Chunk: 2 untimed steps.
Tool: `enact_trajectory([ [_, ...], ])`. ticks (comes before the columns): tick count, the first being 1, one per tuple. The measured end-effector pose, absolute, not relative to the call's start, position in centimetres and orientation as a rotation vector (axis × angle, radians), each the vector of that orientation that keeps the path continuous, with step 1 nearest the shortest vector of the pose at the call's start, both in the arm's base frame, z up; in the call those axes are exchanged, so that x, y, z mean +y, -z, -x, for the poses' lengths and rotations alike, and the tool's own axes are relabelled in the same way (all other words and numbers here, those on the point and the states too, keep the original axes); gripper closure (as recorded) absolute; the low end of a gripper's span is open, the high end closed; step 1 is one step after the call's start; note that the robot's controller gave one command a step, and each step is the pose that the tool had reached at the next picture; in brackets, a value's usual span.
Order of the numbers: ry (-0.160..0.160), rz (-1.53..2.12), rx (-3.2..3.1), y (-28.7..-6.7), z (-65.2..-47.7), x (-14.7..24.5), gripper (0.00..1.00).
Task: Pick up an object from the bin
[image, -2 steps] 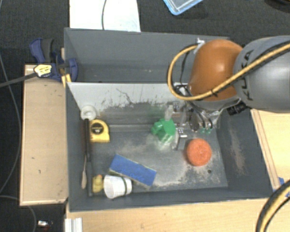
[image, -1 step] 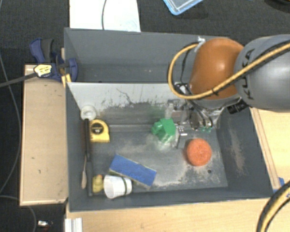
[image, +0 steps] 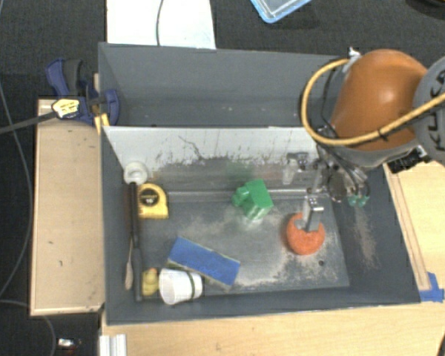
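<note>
Camera view, from the near edge: a white plastic cylinder [image: 179,285] lies on its side beside a flat blue rectangular block [image: 204,260]; further in, at the right of the grey metal bin [image: 371,265], sits a round orange-red lump [image: 305,239] with a rough surface; the gripper [image: 312,212] stands directly over it; whether the claw is open or closed I cannot tell; behind lie a green blocky piece [image: 252,199] and a yellow tape measure [image: 153,201].

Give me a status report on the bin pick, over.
Gripper low over the orange round thing, right side of the bin; hold not confirmed. Green block to its left, apart. Blue pad farther left.
</note>
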State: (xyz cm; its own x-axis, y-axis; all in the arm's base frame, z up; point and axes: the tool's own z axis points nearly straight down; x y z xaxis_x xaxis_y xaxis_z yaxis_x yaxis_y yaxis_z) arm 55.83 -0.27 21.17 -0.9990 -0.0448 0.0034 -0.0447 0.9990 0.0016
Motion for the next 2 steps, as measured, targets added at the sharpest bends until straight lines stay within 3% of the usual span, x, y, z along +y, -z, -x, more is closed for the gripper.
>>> enact_trajectory([
  [1, 0.001, -0.013, -3.154, -18.7, -55.7, -3.1, 0.0],
  [2, -0.001, -0.267, -3.138, -13.9, -56.7, -6.6, 0.0],
])
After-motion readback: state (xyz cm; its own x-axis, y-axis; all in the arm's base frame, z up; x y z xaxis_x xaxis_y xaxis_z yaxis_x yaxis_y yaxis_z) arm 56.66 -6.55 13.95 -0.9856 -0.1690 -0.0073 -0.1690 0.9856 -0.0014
